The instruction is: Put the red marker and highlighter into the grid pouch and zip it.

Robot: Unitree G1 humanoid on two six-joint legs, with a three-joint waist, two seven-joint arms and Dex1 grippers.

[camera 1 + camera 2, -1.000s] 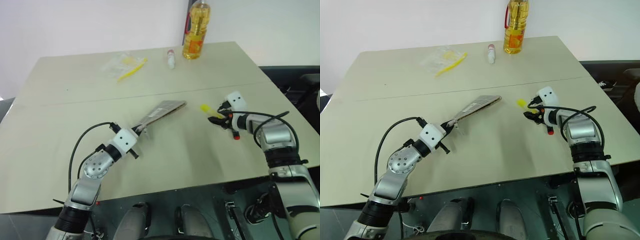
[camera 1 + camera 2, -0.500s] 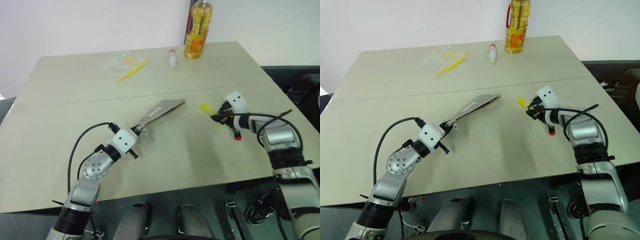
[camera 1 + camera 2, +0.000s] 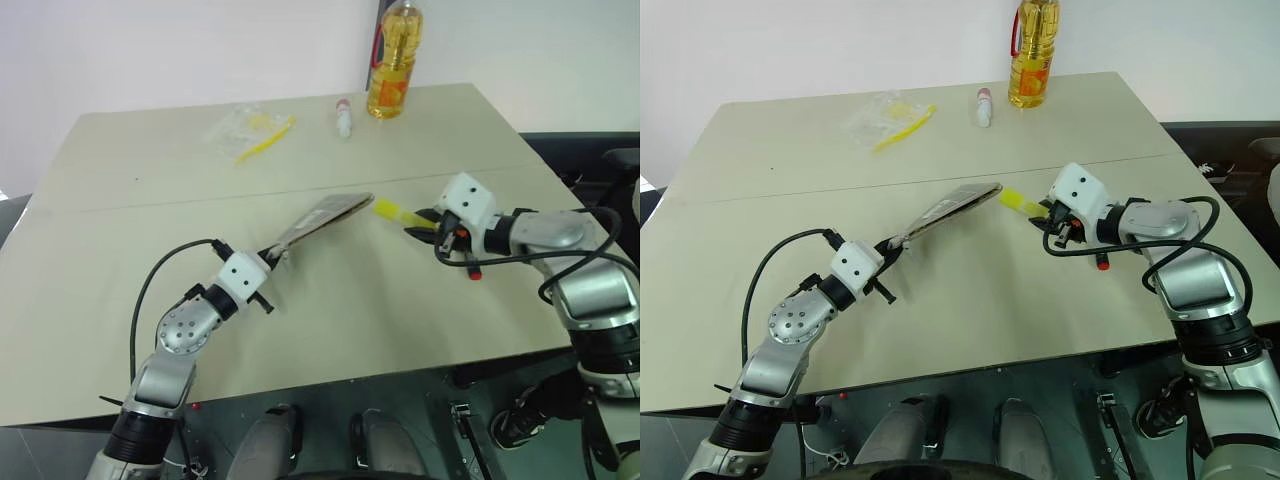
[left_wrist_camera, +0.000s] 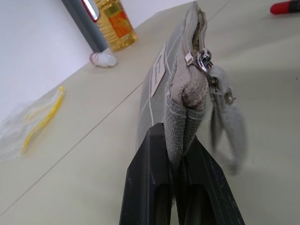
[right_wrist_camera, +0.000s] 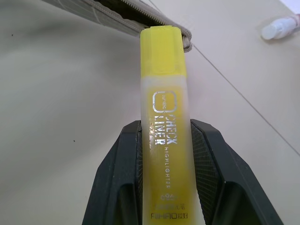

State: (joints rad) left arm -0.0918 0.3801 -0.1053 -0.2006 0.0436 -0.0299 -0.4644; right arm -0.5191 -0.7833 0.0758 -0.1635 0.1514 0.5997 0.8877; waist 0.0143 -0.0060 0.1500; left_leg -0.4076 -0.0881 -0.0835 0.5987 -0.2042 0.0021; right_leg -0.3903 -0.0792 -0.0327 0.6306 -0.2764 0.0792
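Right wrist view: I log the highlighter point(image 5: 164, 108), a stubby bright yellow pen with silver lettering, pinched between the two black fingers point(image 5: 123, 187) of my right hand point(image 3: 1047, 228), its capped end pointing at the open mouth of the pouch. In the head views it sits above the table, just beside the pouch's far end, not touching it.

Grid pouch point(image 3: 945, 209): flat grey fabric with white grid lines, a small white label and a metal zipper pull point(image 4: 199, 58). My left hand point(image 4: 176, 154) is pressed together on its near corner, holding it up off the table, tilted, the zip edge uppermost and parted at the far end.

Red marker point(image 3: 1101, 263): short, red-ended, lying on the beige table point(image 3: 990, 330) beneath my right forearm.

Far edge of table, well apart: yellow bottle of oil point(image 3: 1030, 62); white tube with red cap point(image 3: 983, 105); thin yellow stick in clear plastic wrap point(image 3: 895, 122).
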